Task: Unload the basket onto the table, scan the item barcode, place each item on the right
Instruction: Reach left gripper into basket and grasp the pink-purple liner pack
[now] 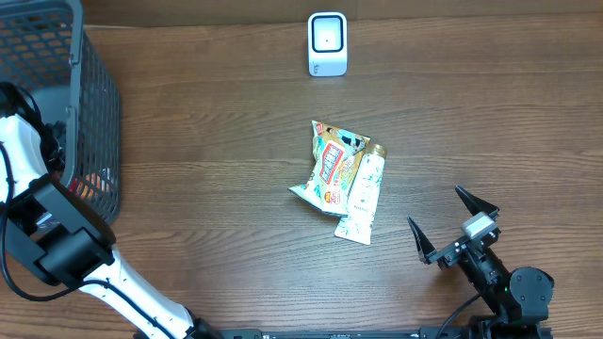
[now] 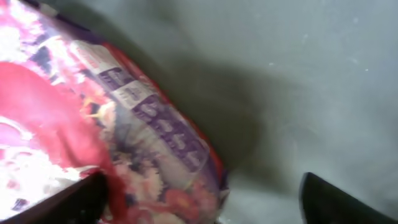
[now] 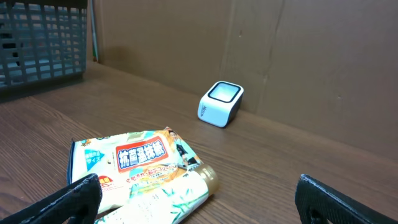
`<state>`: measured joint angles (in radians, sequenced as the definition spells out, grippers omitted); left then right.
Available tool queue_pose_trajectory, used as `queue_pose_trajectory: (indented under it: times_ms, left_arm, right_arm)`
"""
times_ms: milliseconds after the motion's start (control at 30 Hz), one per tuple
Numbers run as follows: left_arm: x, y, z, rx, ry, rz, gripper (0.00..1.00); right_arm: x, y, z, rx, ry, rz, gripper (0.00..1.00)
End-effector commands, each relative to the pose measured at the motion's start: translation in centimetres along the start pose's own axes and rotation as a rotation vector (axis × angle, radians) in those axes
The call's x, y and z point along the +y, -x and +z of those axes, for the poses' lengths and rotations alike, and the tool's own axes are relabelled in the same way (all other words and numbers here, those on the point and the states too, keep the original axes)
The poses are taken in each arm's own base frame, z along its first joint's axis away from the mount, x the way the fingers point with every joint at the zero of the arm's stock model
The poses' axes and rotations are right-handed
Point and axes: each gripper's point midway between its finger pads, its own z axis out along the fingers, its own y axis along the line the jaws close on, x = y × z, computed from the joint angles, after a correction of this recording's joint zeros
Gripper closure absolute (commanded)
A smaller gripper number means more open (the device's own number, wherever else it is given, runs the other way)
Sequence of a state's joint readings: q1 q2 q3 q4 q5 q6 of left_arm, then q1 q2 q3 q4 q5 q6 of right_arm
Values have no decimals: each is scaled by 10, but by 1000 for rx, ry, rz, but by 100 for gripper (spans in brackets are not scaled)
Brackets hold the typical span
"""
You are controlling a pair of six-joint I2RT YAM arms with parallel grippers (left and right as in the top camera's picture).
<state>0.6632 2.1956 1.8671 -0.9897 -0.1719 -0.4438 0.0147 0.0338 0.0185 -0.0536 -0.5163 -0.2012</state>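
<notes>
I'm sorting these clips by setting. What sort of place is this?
Probably a mock checkout bench: a small white barcode scanner on a wooden table, a wipes packet and a tube mid-table, a grey mesh basket at its edge.

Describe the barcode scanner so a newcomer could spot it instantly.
Start at the wooden table and follow its far edge. The scanner stands there alone, beyond the wipes packet and tube. It is the only small white box, with a pale window on top.

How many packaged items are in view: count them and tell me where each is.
3. A wipes packet and a pale tube pack lie touching mid-table; a red patterned pack sits inside the basket, where more may be hidden.
</notes>
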Motion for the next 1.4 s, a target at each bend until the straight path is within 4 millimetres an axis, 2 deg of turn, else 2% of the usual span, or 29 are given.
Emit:
queue_pose_trajectory:
  times_ms: [0,67,100,167,233,367,400,500,567,633,700,833,1000,1033,1100,1133,1200,1233,1267,1367]
  left_arm:
    - [1,1,3,6,0,-8,30]
    - [1,0,2,11,2,0,48]
    - [2,-2,2,17,6,1,52]
    - [7,-3,2,19,31,4,54]
    - [13,-3,2,16,63,9,66]
    - [15,-7,2,34,69,40,81]
    - [14,-9,1,41,63,44,96]
    - [13,-9,-7,53,57,45,96]
    - [12,-3,-19,47,46,43,96]
    - [7,7,-40,30,13,37,96]
    - [0,23,-72,-8,-37,27,96]
    - [-8,48,-152,-115,-148,10,96]
    - [-7,51,-247,-249,-294,14,96]
    - [-1,51,-261,-283,-287,16,96]
    - [10,51,-273,-321,-256,11,96]
    - [12,51,-275,-330,-248,24,81]
    - [9,49,-269,-314,-244,68,30]
    - [11,49,-262,-296,-221,73,13]
    - [12,50,-253,-284,-195,73,0]
    - [12,55,-224,-244,-138,81,0]
  right_arm:
    - [0,-4,0,5,-1,11,0]
    - [0,-4,0,5,-1,11,0]
    - [0,-4,0,5,-1,11,0]
    - [0,-4,0,5,-1,11,0]
    - [0,-4,0,5,-1,11,0]
    - [0,-4,0,5,-1,11,0]
    - [0,-4,0,5,-1,11,0]
    - [0,-4,0,5,-1,11,0]
    - [0,-4,0,5,-1,11,0]
    - [0,-4,0,5,-1,11,0]
    - [0,-4,0,5,-1,11,0]
    - [0,-4,0,5,-1,11,0]
    - [0,-4,0,5,-1,11,0]
    - [0,-4,0,5,-1,11,0]
    - [0,-4,0,5,-1,11,0]
    - [0,-4,0,5,-1,11,0]
    - [0,-4,0,5,-1,11,0]
    - [0,-4,0,5,-1,11,0]
    - [0,-4,0,5,-1,11,0]
    - [0,-4,0,5,-1,11,0]
